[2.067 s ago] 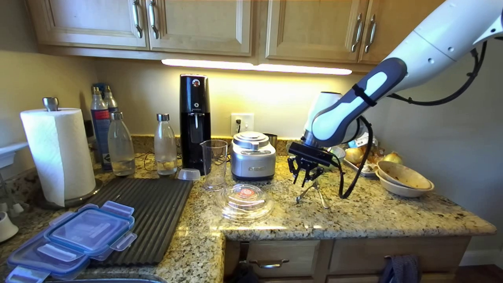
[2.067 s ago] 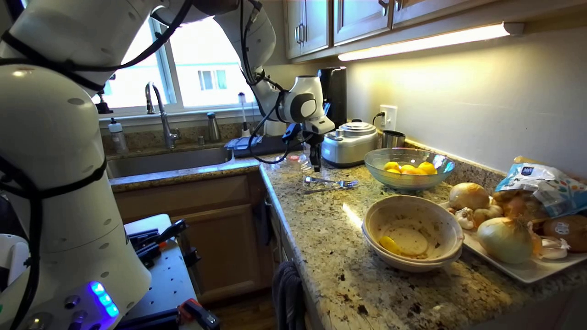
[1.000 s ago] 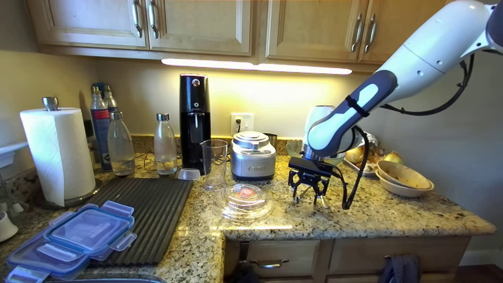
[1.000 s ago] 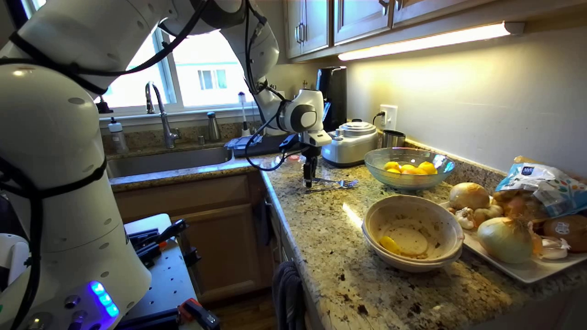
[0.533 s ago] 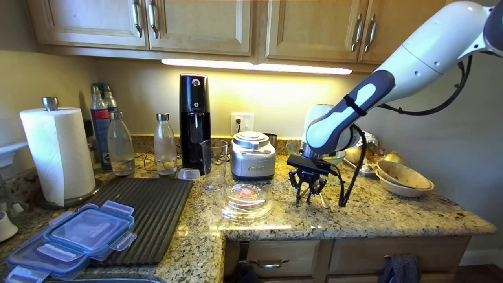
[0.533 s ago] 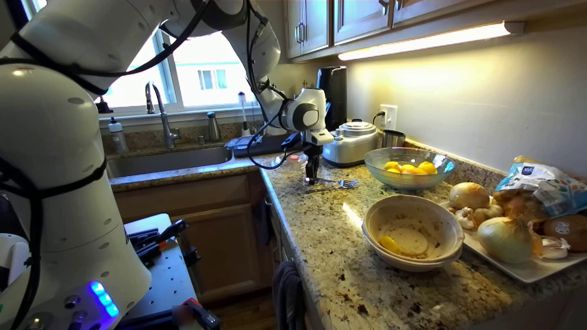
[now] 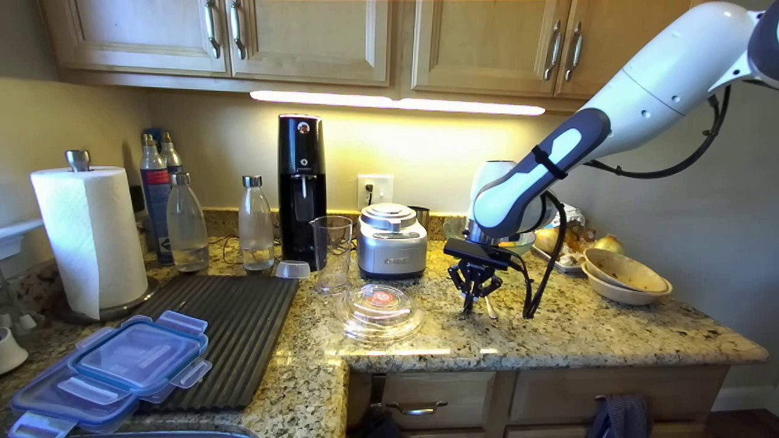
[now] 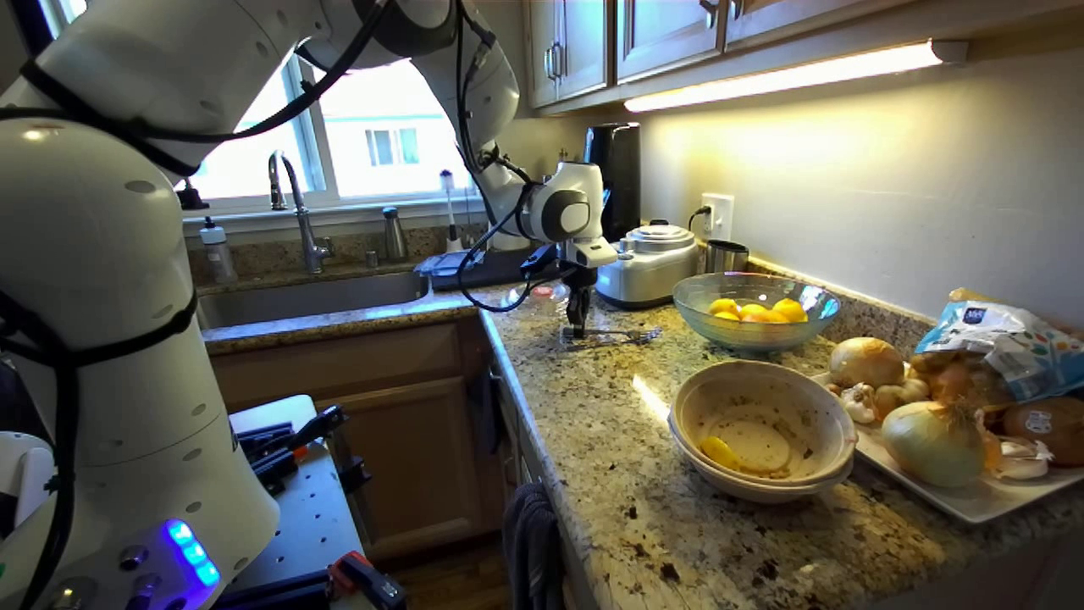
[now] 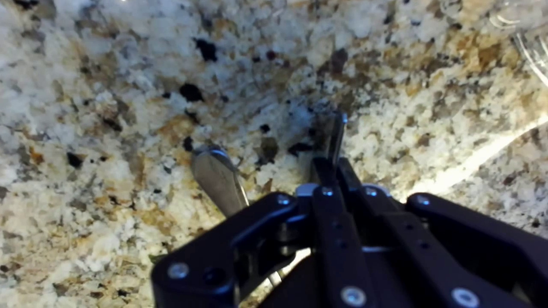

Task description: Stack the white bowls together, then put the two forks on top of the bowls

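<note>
In an exterior view, the claw (image 7: 467, 308) is down at the surface (image 7: 548, 331), and the 2 white bowls (image 7: 630, 271), 1 resting tilted inside the other, lie well apart, toward the right of that view. With just 1 arm (image 7: 566, 146), that crossing looks like what the next move turns on.

In an exterior view, the forks' tines (image 8: 648, 335) point away from the claw, on the side of the glass bowl (image 8: 745, 337); their long axes run roughly crosswise to the way to the bowls.

In the wrist view, the claw is closed, apparently gripping the held fork (image 9: 338, 139), whose handle pokes out past the jaws. The free fork (image 9: 217, 180) lies just beside, slanted to it. Counted: 2 bowls, 2 forks, 1 claw.
</note>
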